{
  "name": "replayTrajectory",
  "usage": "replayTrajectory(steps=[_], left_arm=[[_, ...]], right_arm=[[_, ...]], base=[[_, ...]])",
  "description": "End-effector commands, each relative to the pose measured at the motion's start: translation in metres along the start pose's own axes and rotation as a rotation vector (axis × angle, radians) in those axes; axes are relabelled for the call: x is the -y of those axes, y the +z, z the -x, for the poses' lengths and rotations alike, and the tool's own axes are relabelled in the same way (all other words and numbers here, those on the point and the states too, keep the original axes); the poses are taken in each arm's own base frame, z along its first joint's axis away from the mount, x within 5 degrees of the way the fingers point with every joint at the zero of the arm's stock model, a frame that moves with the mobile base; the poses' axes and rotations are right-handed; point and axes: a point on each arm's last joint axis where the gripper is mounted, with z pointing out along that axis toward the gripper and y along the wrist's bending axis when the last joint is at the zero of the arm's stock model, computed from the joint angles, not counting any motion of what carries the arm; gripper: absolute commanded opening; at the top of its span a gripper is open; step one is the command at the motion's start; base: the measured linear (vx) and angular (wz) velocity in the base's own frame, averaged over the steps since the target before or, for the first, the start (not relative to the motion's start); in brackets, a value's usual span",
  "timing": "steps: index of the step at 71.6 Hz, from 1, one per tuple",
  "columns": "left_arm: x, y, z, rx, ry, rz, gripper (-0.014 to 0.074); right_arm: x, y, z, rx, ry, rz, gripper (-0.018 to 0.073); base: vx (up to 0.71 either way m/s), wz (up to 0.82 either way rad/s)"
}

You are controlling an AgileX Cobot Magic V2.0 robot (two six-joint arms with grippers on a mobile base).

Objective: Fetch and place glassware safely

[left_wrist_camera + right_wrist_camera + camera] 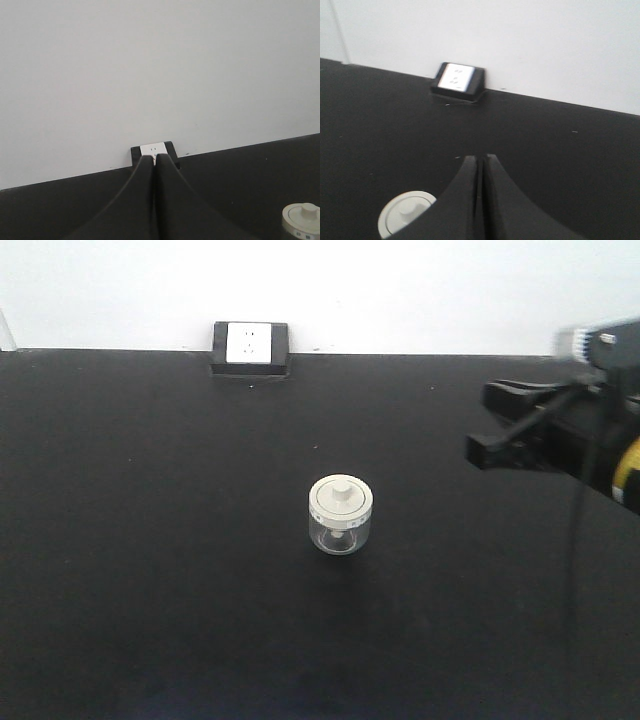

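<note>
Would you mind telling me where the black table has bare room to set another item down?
The table is bare left of the jar, in front of it toward the near edge, and between the jar and the socket box at the back wall. The right side is less free: the right gripper hangs there, jaws shut in its wrist view.

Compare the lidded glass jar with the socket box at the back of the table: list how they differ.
The jar is round with a clear glass body; the socket box is rectangular and black with a white face. The jar stands alone mid-table; the socket box sits at the far edge against the wall. The jar carries a cream lid with a knob; the socket box has none. Neither is touched by a gripper.
</note>
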Motion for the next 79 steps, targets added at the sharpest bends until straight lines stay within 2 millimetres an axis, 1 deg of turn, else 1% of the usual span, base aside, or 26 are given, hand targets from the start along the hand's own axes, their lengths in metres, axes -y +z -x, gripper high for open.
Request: replayTrajectory(steps=[1,8,16,24,31,41,51,79], left_arm=[[0.002,0.002,0.014,0.083,-0.019,-0.024,-0.0007],[0.002,0.002,0.014,0.083,-0.019,-0.024,-0.0007],[0.002,0.002,0.014,0.083,-0.019,-0.024,-0.0007],[0.002,0.002,0.014,0.083,-0.019,-0.024,-0.0007],[0.002,0.002,0.014,0.083,-0.019,-0.024,-0.0007],[0.002,0.002,0.014,0.083,-0.019,-0.024,-0.0007],[0.002,0.002,0.014,0.083,-0.019,-0.024,-0.0007],[0.002,0.002,0.014,0.083,-0.019,-0.024,-0.0007]], right_arm=[[0.001,-0.035,0.012,0.078,0.005,-0.056,-0.0004],[0.003,-0.065,0.007,0.098,0.003,-0.126,-0.0003],[0.002,-0.091,-0.002,0.139,-0.014,-0.148,-0.0003],[-0.001,-0.112,-0.011,0.186,-0.026,-0.150,-0.0003],[-0.003,-0.125,-0.020,0.214,-0.028,-0.151,-0.0003],[-0.004,-0.134,-0.030,0.229,-0.028,-0.161,-0.0003],[-0.001,-0.140,-0.031,0.229,-0.027,-0.200,-0.0003],[0.000,-0.140,-0.032,0.223,-0.026,-0.208,-0.0003]], base=[[0.00,0.00],[0.00,0.00],[0.00,0.00],[0.00,0.00],[0.00,0.00],[0.00,0.00],[0.00,0.00],[0.00,0.00]])
